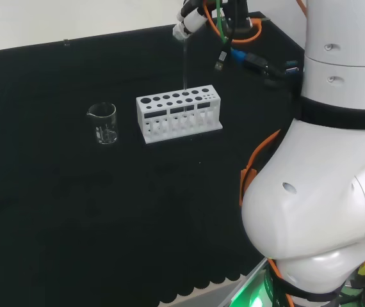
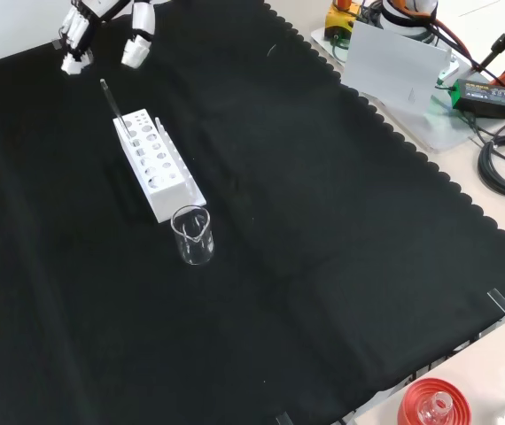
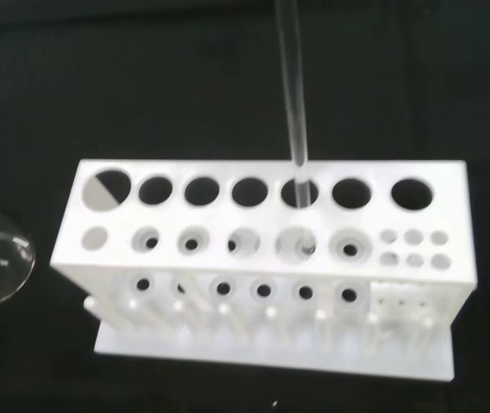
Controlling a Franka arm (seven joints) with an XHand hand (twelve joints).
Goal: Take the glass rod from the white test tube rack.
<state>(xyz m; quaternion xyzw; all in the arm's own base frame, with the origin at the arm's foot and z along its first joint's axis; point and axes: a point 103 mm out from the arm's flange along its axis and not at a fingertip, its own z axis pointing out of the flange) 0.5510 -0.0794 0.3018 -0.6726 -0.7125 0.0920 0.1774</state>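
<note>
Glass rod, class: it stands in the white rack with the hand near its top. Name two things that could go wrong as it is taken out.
1. The rod is thin, clear glass standing in a large hole of the rack; a slanted pull could catch the hole's edge and tip the rack or snap the rod.
2. The beaker stands just beside the rack's end; a shifting rack could knock it.
The hand is near the rod's top; it is not gripping it.

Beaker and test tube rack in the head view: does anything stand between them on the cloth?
No. In the head view the beaker stands left of the rack with bare black cloth between them. In the front view they look nearly touching.
</note>
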